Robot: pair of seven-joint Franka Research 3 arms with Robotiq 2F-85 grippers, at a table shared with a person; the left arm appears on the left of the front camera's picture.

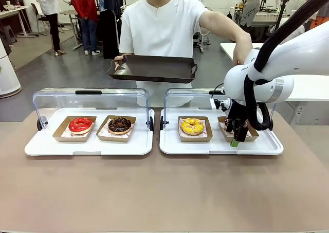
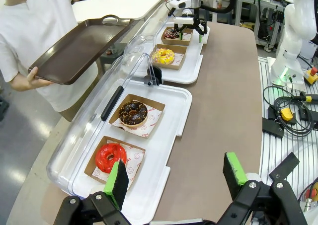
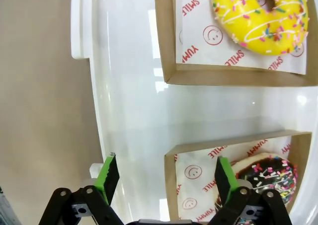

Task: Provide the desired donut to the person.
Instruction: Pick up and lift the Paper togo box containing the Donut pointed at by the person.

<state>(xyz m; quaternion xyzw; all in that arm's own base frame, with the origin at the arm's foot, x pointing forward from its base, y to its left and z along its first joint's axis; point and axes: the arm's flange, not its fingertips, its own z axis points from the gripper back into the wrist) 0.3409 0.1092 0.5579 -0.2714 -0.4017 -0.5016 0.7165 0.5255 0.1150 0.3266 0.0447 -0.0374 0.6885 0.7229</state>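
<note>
Being held over the rightmost donut (image 3: 271, 173), released and empty: right end effector (image 3: 165, 170) | tray (image 1: 154, 68) being offered by person (image 1: 164, 27) | pickup, handover pending.

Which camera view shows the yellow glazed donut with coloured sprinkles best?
The right wrist view: the yellow glazed donut with coloured sprinkles is close, its white stripes clear, though the frame cuts its top. The front view shows it whole but small; the left wrist view shows it far off.

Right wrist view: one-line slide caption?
Open right gripper over the white tray, straddling the box edge by the chocolate donut; yellow donut alongside.
</note>
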